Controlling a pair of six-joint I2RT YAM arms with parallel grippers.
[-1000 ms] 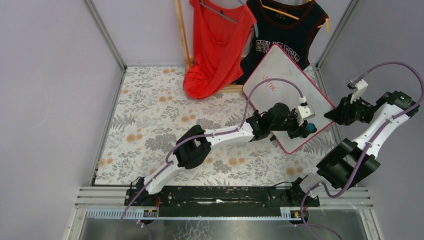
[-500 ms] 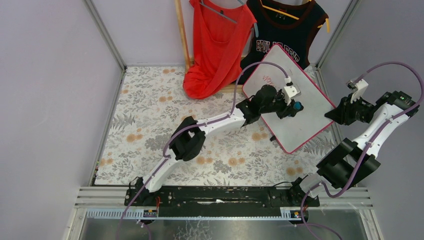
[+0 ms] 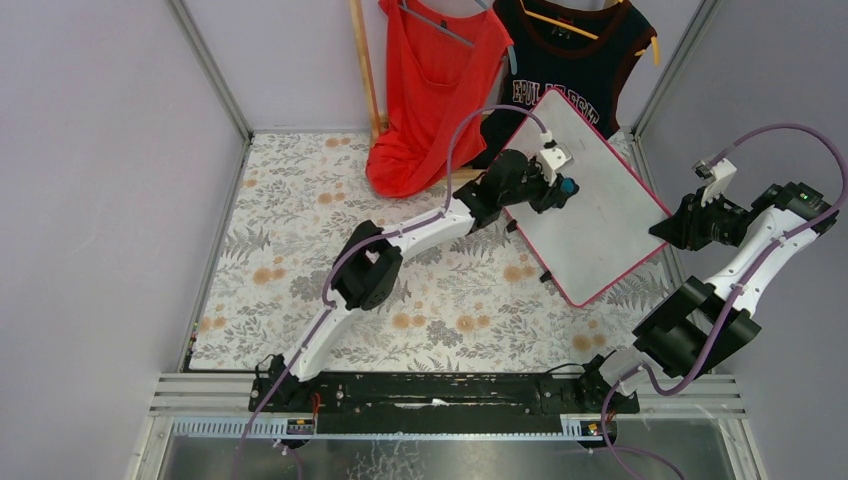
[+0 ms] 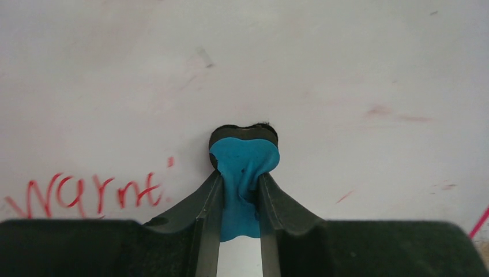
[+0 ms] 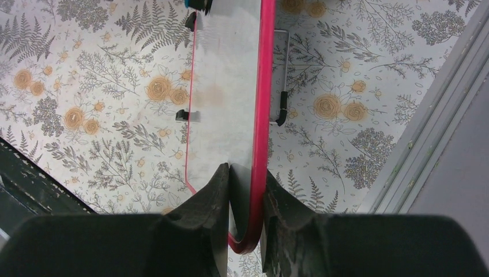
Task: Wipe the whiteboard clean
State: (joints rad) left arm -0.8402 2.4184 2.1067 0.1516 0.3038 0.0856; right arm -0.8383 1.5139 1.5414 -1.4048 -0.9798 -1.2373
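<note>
The whiteboard with its pink-red frame stands tilted at the back right of the table. My left gripper is near the board's upper left part, shut on a small blue eraser. In the left wrist view the squeezed eraser presses against the whiteboard between my gripper's jaws. Red handwriting lies to its lower left, and faint red smears show to the right. My right gripper is shut on the whiteboard's red edge at the right corner.
A floral cloth covers the table. A red top and a dark jersey hang on a wooden rack just behind the board. Metal posts and lilac walls close in both sides.
My left arm has swept the eraser from the board's lower middle up and left to its upper part. The right arm and the board have stayed put.
</note>
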